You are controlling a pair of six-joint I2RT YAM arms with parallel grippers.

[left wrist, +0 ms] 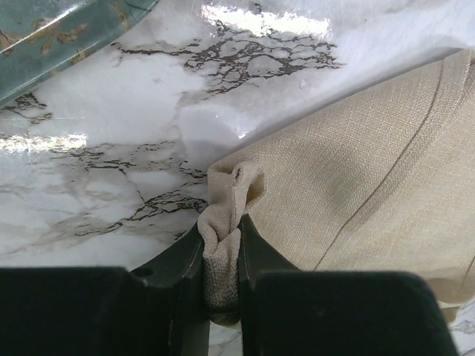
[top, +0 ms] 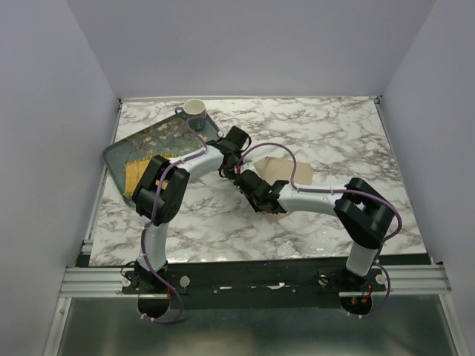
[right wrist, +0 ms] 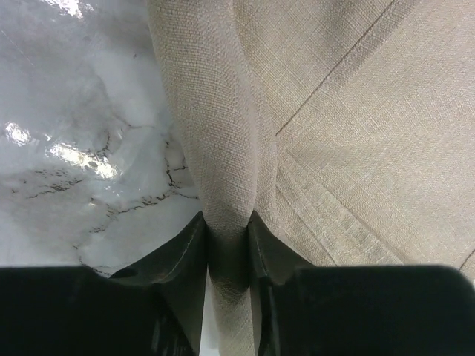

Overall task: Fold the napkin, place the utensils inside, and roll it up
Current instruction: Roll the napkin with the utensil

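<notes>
The beige napkin (top: 288, 170) lies partly folded on the marble table just right of centre. In the left wrist view my left gripper (left wrist: 223, 239) is shut on a bunched corner of the napkin (left wrist: 356, 170). From above, the left gripper (top: 231, 165) sits at the cloth's left edge. My right gripper (top: 246, 182) is just in front of it, at the cloth's near-left edge. In its wrist view the right gripper (right wrist: 227, 239) pinches a raised fold of the napkin (right wrist: 356, 111) between both fingers. The utensils are out of view.
A dark teal floral tray (top: 141, 144) lies at the back left with a yellow woven piece (top: 136, 176) on its near end; its corner (left wrist: 44, 37) shows in the left wrist view. A dark green cup (top: 194, 108) with a cream inside stands on the tray's back end. Both arms meet over the table's middle.
</notes>
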